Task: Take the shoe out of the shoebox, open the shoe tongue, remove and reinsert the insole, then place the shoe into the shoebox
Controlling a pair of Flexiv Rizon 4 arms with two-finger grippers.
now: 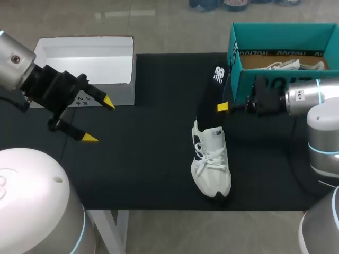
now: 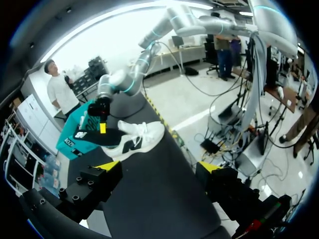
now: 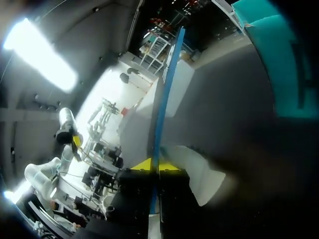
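A white sneaker [image 1: 211,165] lies on the black mat [image 1: 143,169], toe toward the front edge. Its black insole [image 1: 214,91] stands tilted above the heel, and my right gripper [image 1: 223,107] is shut on it from the right. In the right wrist view the insole [image 3: 162,104] shows edge-on between the yellow fingertips [image 3: 142,164], with the sneaker [image 3: 199,172] beside them. My left gripper [image 1: 96,119] hangs open over the mat's left part, holding nothing. Far ahead of that gripper [image 2: 158,167] in the left wrist view are the sneaker [image 2: 137,140] and the insole [image 2: 95,135].
The teal shoebox [image 1: 237,63] stands at the back right with a second white shoe [image 1: 288,65] inside. A white box lid [image 1: 124,87] lies at the back left. Bare mat stretches between the two grippers.
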